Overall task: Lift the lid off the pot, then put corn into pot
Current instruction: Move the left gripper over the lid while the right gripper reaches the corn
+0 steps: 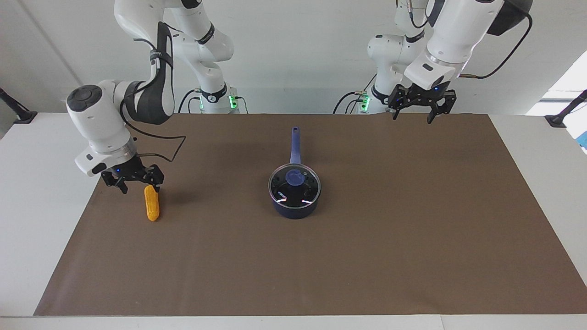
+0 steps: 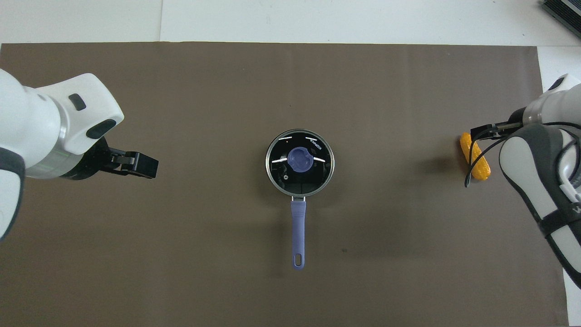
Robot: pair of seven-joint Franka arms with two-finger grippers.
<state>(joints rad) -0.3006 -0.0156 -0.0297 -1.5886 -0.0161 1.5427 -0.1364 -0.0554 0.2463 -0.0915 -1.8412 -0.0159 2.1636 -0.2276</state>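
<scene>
Lid [image 1: 294, 182], clear glass with a blue knob, sits on the dark navy pot [image 1: 295, 208], so nothing is done. My left gripper [image 1: 419, 110] hangs open and empty, high up to the left of the pot. My right gripper [image 1: 133, 182] spreads wide over the bumpy orange-yellow corn [image 1: 152, 203], gripping nothing.

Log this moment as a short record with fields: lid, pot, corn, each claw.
lid: seated on the pot, knob up
pot: mid-mat, handle pointing toward the robots
corn: lying on the mat toward the right arm's end, not gripped
right claw: open, raised above the corn's end away from the robots
left claw: open, raised over the mat, toward the left arm's end
mat: brown, covers the table
</scene>
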